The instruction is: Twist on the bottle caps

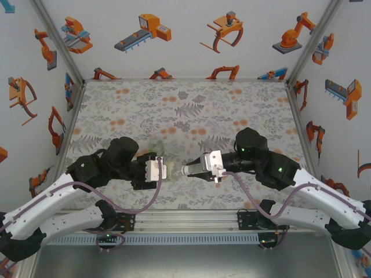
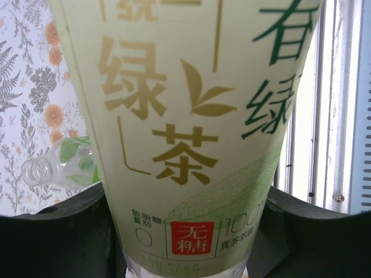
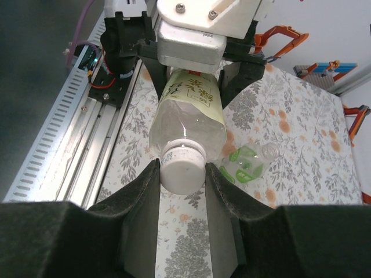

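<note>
Two grippers busy | left gripper [image 1: 166,171] clasps labelled bottle [image 3: 190,107] | right gripper [image 1: 189,169] clamps its white cap [image 3: 182,166]

The top camera looks steeply down from behind the arm bases at 6 o'clock, over the whole counter [image 1: 191,104]. The left wrist camera sits hard against the bottle [image 2: 185,116]. The right wrist camera looks closely along the right hand [image 3: 182,168] at that bottle's cap [image 3: 183,171], with the left hand [image 3: 191,75] at 12 o'clock.

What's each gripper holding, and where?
Left gripper: the clear plastic bottle with a pale yellow label, by its labelled body. Right gripper: the small round white screw cap on its neck, by the sides.
</note>
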